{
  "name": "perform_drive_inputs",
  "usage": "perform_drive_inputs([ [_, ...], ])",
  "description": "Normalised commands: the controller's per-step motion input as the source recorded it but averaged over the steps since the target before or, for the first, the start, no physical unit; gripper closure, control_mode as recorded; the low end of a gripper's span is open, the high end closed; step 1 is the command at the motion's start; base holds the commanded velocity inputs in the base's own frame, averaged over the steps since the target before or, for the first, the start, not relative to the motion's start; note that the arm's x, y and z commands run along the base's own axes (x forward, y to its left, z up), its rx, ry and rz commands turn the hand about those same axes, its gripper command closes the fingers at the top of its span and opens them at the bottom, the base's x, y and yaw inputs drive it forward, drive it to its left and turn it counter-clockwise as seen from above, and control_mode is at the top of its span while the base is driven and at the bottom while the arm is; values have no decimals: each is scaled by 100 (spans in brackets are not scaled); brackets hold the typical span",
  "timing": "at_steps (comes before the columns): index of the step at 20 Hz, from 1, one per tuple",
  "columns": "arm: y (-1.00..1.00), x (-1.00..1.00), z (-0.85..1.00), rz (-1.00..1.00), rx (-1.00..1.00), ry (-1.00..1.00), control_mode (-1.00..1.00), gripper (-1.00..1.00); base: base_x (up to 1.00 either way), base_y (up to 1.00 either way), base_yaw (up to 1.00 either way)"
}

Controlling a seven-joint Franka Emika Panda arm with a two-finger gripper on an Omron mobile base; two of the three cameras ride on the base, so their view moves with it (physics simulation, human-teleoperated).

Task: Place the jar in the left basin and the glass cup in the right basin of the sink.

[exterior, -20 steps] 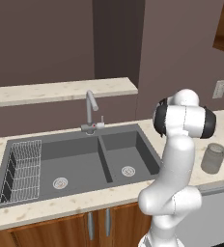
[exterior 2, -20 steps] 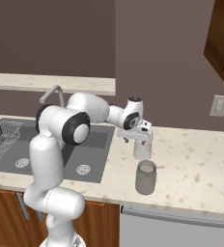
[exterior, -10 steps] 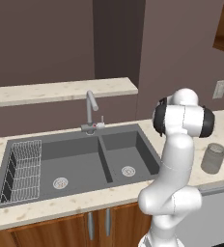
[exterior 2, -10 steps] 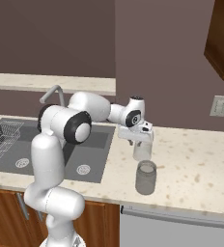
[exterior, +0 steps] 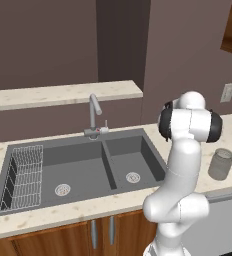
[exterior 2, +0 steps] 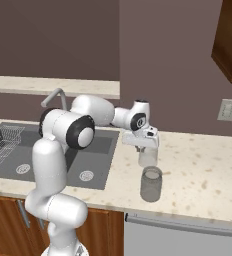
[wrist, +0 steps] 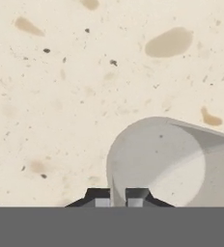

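My gripper (exterior 2: 148, 150) points straight down over the glass cup (exterior 2: 148, 159), a pale clear tumbler on the counter right of the sink (exterior 2: 18, 150). From the hand view, the gripper (wrist: 117, 198) is shut on the near wall of the glass cup (wrist: 157, 159), one fingertip inside the rim and one outside. The jar (exterior 2: 151, 184), darker grey, stands just in front of the cup, also seen as the jar (exterior: 220, 164) at the counter's front right. The left basin (exterior: 73, 167) holds a wire rack (exterior: 24, 176); the right basin (exterior: 130, 160) has only its drain.
A curved steel tap (exterior: 94, 115) rises behind the divider. A raised ledge (exterior: 63, 94) runs behind the sink. The speckled counter (exterior 2: 208, 170) stretches right of the cup, with a wall outlet (exterior 2: 226, 109) above it and a wooden cabinet (exterior 2: 230, 40) at the upper right.
The jaws have closed from wide open onto the glass cup's wall. The arm has shifted slightly; the cup and the jar have stayed where they were.
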Motion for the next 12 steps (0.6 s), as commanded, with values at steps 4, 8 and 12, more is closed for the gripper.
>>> perform_drive_inputs([
  [4,0,-18,17,0,0,10,-100,100,0,0,0],
  [8,0,-25,25,0,0,10,-100,100,0,0,0],
  [12,0,-25,30,0,0,8,-100,100,0,0,0],
])
